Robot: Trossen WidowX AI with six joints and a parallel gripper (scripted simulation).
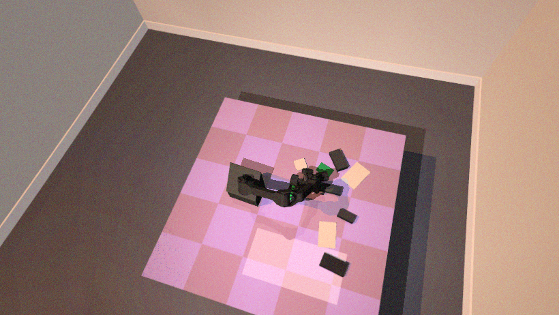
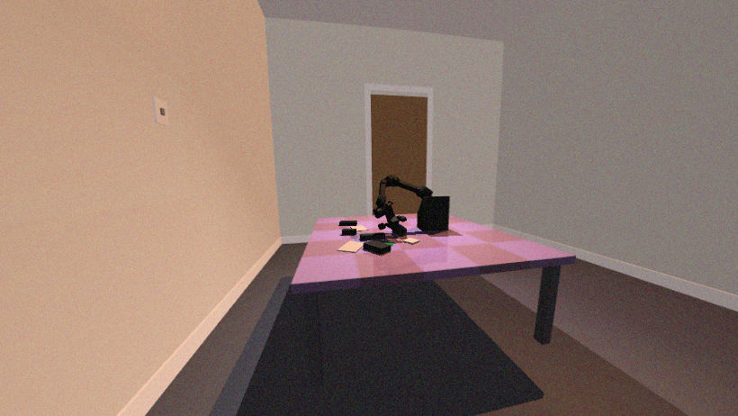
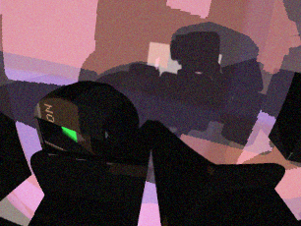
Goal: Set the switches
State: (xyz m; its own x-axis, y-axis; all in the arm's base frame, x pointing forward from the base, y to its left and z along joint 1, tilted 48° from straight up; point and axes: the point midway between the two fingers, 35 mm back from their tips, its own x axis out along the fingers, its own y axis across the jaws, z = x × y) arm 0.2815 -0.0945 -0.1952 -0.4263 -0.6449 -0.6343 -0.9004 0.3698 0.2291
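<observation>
The dark controller unit (image 3: 61, 110) shows close up at the left of the wrist view, with "ON" lettering and one bright green rocker end (image 3: 70, 134). The other switches are in shadow or hidden, and the underside label is not visible. In the top view the arm partly covers the unit, and green spots (image 1: 291, 196) show beside the arm. My gripper (image 3: 151, 125) is shut and empty, with its fingertips just right of the unit in the wrist view. Whether they touch it cannot be told.
Dark blocks (image 1: 338, 159) (image 2: 376, 247), cream pads (image 1: 356, 175) (image 2: 350, 247) and a green piece (image 1: 324, 168) lie around the arm. Another dark block (image 1: 334, 264) lies farther off on the checkered table (image 1: 187, 180) (image 2: 434, 268). A large dark box (image 2: 435, 212) stands at the arm's base.
</observation>
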